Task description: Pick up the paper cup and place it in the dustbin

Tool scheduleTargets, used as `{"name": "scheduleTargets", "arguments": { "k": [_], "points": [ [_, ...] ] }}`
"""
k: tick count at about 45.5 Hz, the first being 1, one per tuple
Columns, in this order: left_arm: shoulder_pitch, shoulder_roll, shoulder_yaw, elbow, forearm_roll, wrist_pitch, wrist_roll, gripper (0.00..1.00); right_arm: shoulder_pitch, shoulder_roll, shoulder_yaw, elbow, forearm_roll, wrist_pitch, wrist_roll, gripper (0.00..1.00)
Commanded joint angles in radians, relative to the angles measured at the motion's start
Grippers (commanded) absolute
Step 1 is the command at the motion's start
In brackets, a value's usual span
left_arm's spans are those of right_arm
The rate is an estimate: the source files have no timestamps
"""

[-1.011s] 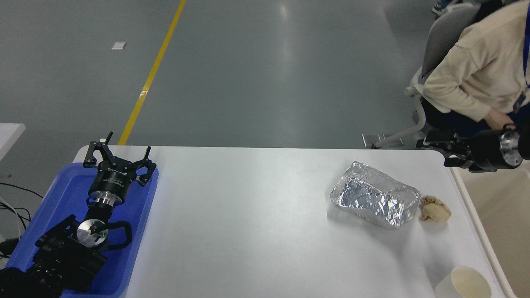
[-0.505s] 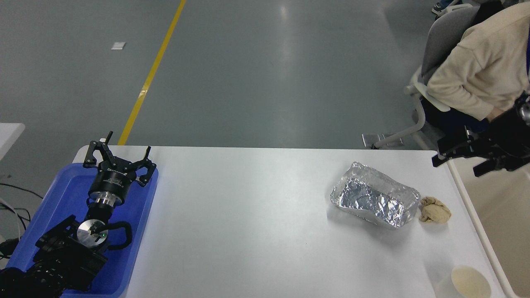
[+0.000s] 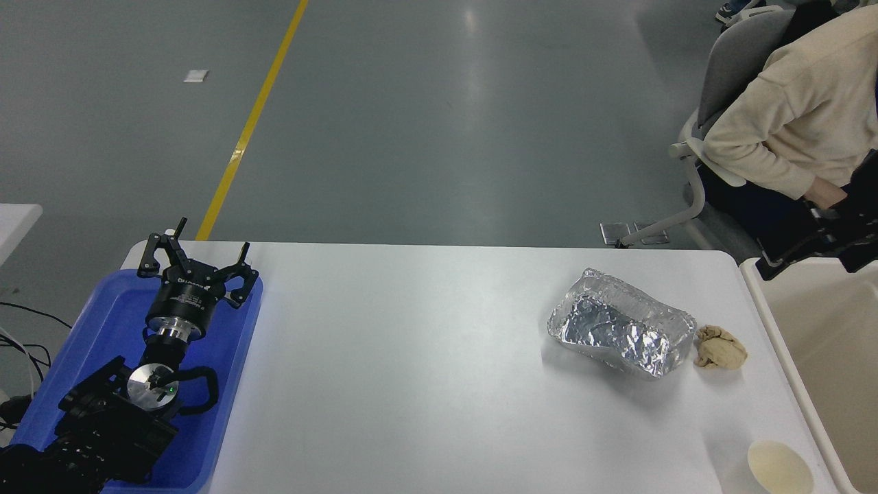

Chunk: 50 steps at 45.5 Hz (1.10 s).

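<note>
White table [image 3: 425, 384], foil tray [image 3: 621, 331], paper wad [image 3: 720, 347], paper cup [image 3: 780, 467]

Crinkled shiny foil tray [image 3: 621, 331]; matt paper cup [image 3: 780, 466]; crumpled paper wad [image 3: 720, 347]; smooth plastic bin [image 3: 826, 343]; glossy blue tray [image 3: 110, 326].

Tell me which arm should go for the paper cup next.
The right, probably. The right hand hangs at the table's right edge, beside the dustbin, with the paper cup on that side near the front. The left hand sits over the blue tray, far across the table.
</note>
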Motion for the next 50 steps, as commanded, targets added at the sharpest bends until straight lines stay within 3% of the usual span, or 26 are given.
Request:
{"name": "scheduleTargets", "arguments": {
  "k": [1, 7, 15, 30, 44, 50],
  "points": [
    [0.000, 0.000, 0.000, -0.001, 0.000, 0.000, 0.000, 1.00, 0.029, -0.024, -0.037, 0.015, -0.003, 0.002, -0.012, 1.00],
    [0.000, 0.000, 0.000, -0.001, 0.000, 0.000, 0.000, 1.00, 0.006, -0.047, -0.053, 0.011, -0.019, 0.002, -0.022, 1.00],
    [0.000, 0.000, 0.000, -0.001, 0.000, 0.000, 0.000, 1.00, -0.075, -0.192, -0.053, -0.018, -0.030, 0.002, -0.085, 1.00],
    [0.000, 0.000, 0.000, -0.001, 0.000, 0.000, 0.000, 1.00, -0.344, -0.293, -0.027, -0.064, -0.009, -0.004, -0.089, 1.00],
    [0.000, 0.000, 0.000, -0.001, 0.000, 0.000, 0.000, 1.00, -0.753, -0.305, 0.141, -0.113, -0.012, -0.502, -0.089, 1.00],
    [0.000, 0.000, 0.000, 0.000, 0.000, 0.000, 0.000, 1.00, -0.879, -0.302, 0.214, -0.140, -0.027, -0.602, -0.089, 1.00]
  ]
}}
